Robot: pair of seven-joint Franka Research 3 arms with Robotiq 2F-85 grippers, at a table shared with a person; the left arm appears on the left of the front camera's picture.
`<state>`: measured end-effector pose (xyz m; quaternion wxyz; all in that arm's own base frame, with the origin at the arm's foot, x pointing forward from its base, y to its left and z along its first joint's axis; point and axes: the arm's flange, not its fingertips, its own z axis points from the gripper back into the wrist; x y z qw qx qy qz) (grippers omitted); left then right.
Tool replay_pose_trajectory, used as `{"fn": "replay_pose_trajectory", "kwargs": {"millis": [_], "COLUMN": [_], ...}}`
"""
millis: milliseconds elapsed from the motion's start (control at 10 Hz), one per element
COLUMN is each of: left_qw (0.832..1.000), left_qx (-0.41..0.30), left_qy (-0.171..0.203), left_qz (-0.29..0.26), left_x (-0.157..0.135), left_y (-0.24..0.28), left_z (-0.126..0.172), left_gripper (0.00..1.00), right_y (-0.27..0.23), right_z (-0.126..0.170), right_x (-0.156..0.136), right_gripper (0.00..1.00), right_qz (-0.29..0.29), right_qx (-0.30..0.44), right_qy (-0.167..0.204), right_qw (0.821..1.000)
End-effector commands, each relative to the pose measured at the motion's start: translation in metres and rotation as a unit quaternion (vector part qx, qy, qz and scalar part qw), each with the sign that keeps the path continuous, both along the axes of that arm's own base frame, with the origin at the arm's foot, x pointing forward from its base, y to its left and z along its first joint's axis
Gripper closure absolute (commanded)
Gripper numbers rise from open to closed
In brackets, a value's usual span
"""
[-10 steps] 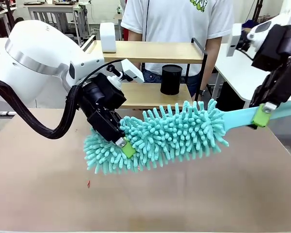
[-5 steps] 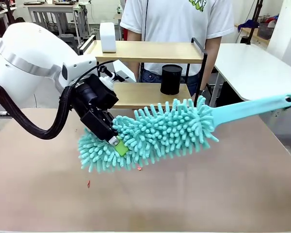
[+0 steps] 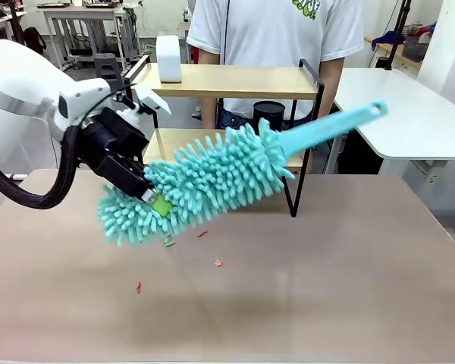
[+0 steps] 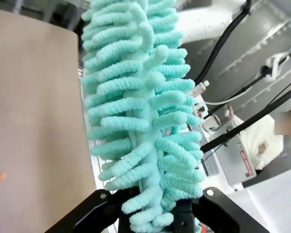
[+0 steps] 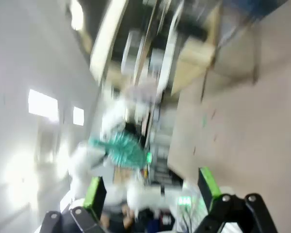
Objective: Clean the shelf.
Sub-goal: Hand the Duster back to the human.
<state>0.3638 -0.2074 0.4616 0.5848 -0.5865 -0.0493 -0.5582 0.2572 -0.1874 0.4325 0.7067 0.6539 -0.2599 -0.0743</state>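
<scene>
The left tool is clamped on the fluffy head of a teal duster, whose handle slants up away from it across the shelf just behind. The right tool is spread wide, holding nothing.

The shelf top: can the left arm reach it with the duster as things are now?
Probably yes. The left gripper holds the duster by its fluffy head right in front of the shelf, and nothing stands between them; only a white box sits on top.
</scene>
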Motion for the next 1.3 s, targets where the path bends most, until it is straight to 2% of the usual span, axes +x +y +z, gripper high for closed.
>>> {"fn": "replay_pose_trajectory", "kwargs": {"millis": [0,100,200,300,400,500,600,700,800,900,1000,1100,1200], "left_qw": [0.998,0.996,0.986,0.97,0.949,0.927,0.885,0.854,0.831,0.793,0.762,0.745,0.724], "left_qx": [-0.041,-0.066,-0.105,-0.123,-0.149,-0.156,-0.178,-0.208,-0.198,-0.169,-0.147,-0.102,-0.056], "left_qy": [-0.01,-0.054,-0.118,-0.168,-0.162,-0.097,-0.053,0.018,0.093,0.19,0.241,0.301,0.333], "left_qz": [0.035,0.032,0.059,0.123,0.226,0.328,0.428,0.477,0.511,0.553,0.583,0.586,0.602], "left_x": [-0.005,-0.011,-0.021,-0.03,-0.036,-0.042,-0.044,-0.042,-0.031,-0.007,0.017,0.035,0.046], "left_y": [0.014,0.033,0.06,0.096,0.138,0.184,0.22,0.248,0.268,0.281,0.283,0.281,0.279], "left_z": [0.005,0.02,0.044,0.067,0.082,0.087,0.085,0.075,0.06,0.038,0.018,-0.001,-0.018], "left_gripper": [1.0,1.0,1.0,1.0,1.0,1.0,1.0,1.0,1.0,1.0,1.0,1.0,1.0], "right_y": [0.026,0.026,0.026,0.026,0.026,0.026,0.026,0.026,0.026,0.026,0.026,0.026,0.026], "right_z": [0.017,0.017,0.017,0.017,0.017,0.017,0.017,0.017,0.017,0.017,0.017,0.017,0.017], "right_x": [-0.012,-0.012,-0.012,-0.012,-0.012,-0.012,-0.012,-0.012,-0.012,-0.012,-0.012,-0.012,-0.012], "right_gripper": [0.0,0.0,0.0,0.0,0.0,0.0,0.0,0.0,0.0,0.0,0.0,0.0,0.0], "right_qz": [0.079,0.079,0.079,0.079,0.079,0.079,0.079,0.079,0.079,0.079,0.079,0.079,0.079], "right_qx": [-0.023,-0.023,-0.023,-0.023,-0.023,-0.023,-0.023,-0.023,-0.023,-0.023,-0.023,-0.023,-0.023], "right_qy": [-0.019,-0.019,-0.019,-0.019,-0.019,-0.019,-0.019,-0.019,-0.019,-0.019,-0.019,-0.019,-0.019], "right_qw": [0.996,0.996,0.996,0.996,0.996,0.996,0.996,0.996,0.996,0.996,0.996,0.996,0.996]}}
